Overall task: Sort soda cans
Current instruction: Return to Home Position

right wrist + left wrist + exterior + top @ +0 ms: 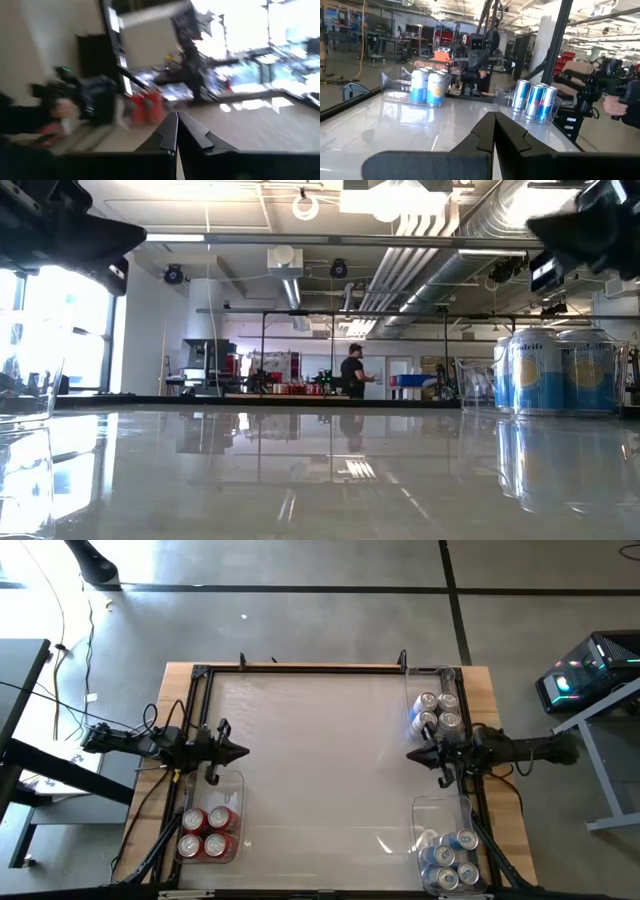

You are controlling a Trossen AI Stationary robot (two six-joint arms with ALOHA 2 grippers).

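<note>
Soda cans stand upright in three clear bins. Red cans (208, 832) fill the near-left bin, silver-blue ones with a yellow spot (437, 712) (545, 370) (427, 86) the far-right bin, and blue-silver ones (450, 858) (535, 100) the near-right bin. My left gripper (243, 751) (494, 120) is shut and holds nothing. It hangs level over the table's left side, just beyond the red cans, pointing toward the right edge. My right gripper (410, 755) (176, 120) is shut too and holds nothing. It hangs between the two right-hand bins, pointing left.
A dark frame (300, 667) runs along the table's edges. The glossy white top (320, 760) between the two grippers is bare. A person's hand (615, 102) holds a device off the table's near side. Another person (352, 372) stands far back in the room.
</note>
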